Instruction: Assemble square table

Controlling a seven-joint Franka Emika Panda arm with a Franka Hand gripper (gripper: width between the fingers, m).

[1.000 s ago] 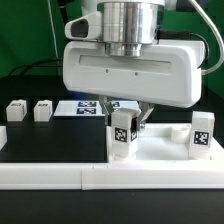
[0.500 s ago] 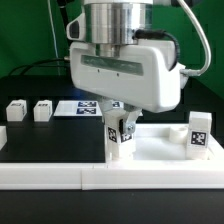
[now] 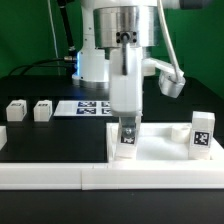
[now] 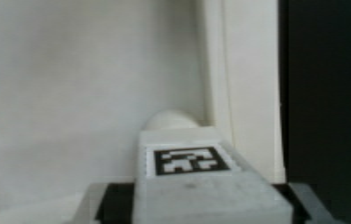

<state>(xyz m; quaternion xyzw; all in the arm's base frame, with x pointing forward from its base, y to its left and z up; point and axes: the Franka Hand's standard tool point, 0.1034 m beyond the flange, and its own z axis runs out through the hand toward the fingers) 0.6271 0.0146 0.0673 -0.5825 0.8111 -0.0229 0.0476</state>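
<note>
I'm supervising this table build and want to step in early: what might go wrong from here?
The gripper is shut on a leg standing at the edge of the panel, beside the black table. If the leg is tilted, it may jam rather than seat. The second leg stands upright close by, so a wide arm swing might topple it.

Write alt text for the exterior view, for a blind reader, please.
The robot's hand holds a tagged white leg upright at the edge of the white square panel. A second leg stands at the exterior view's right, and two more legs sit on the black table at its left.
</note>
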